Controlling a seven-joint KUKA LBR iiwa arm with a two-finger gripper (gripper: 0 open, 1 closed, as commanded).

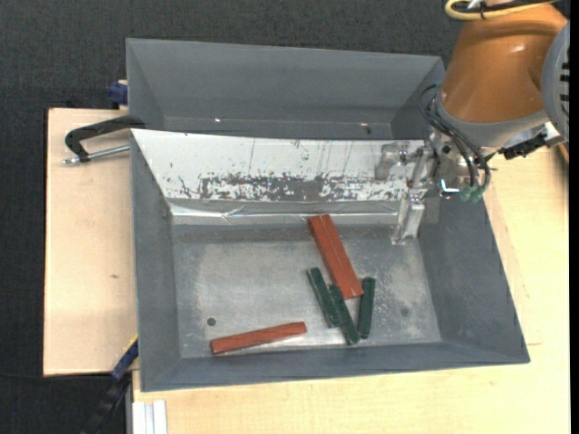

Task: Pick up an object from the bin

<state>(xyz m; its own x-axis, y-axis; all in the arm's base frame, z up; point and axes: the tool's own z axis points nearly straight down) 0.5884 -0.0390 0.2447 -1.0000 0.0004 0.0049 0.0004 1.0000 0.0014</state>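
Hovering by the bin's (470,306) back right, fingers (407,224) seemingly spread open and empty, well apart from the red bar (333,256) and green sticks (339,310) mid-floor; risks jabbing them aside unless kept spread.

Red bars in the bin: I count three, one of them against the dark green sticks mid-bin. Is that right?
Not quite. The camera view shows two, not three: one red bar mid-bin against the dark green sticks, the other red bar alone toward the front left of the bin.
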